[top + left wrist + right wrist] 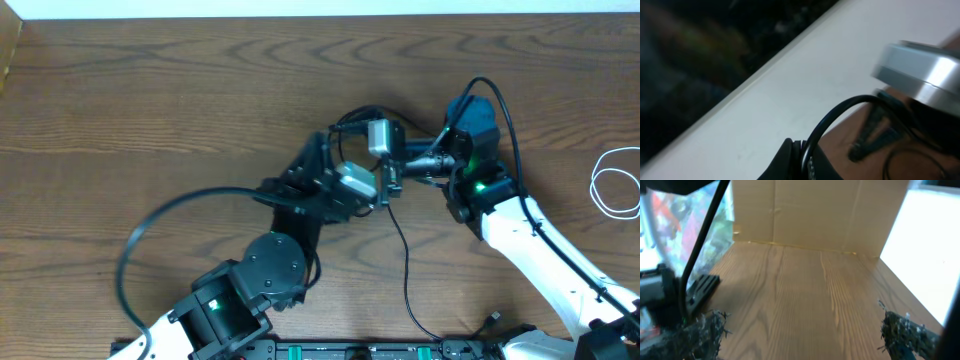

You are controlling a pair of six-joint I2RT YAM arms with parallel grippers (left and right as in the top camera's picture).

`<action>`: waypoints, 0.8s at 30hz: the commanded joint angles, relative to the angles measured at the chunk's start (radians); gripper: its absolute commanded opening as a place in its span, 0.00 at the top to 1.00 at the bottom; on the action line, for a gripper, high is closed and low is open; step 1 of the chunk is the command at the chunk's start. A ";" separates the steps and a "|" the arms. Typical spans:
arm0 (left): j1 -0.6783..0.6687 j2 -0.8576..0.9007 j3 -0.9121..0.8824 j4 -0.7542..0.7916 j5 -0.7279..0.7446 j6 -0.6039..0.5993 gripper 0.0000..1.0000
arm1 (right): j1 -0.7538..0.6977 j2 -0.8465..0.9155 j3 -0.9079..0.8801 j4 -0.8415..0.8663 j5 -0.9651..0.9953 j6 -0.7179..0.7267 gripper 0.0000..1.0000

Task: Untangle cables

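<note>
The long black cable [405, 262] runs from the two grippers at the table's middle down to the front edge. My left gripper [370, 190] is shut on it. In the left wrist view the black cable [816, 134] arcs up out of the closed jaws [802, 160]. My right gripper [396, 170] is close against the left one. In the right wrist view its fingers [802, 335] are wide apart with only bare wood between them. The white cable [615, 182] lies coiled alone at the far right.
The arms' own thick black cables loop at the left [150, 225] and over the right arm [505, 110]. A cardboard wall [810, 215] stands at the table's end in the right wrist view. The right wrist's silver camera [920, 72] is close to the left gripper.
</note>
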 commanded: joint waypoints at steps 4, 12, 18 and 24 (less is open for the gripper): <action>0.066 -0.001 0.012 0.043 -0.097 -0.204 0.92 | 0.072 0.003 0.003 0.064 0.108 0.200 0.01; 0.093 0.013 0.012 0.085 -0.109 -0.214 0.93 | 0.151 0.003 0.003 0.066 0.127 0.200 0.01; 0.093 0.017 0.012 0.171 -0.239 -0.214 0.92 | 0.188 0.003 0.003 0.066 0.139 0.200 0.01; 0.093 0.033 0.012 0.274 -0.368 -0.213 0.93 | 0.219 0.003 0.003 0.065 0.205 0.217 0.01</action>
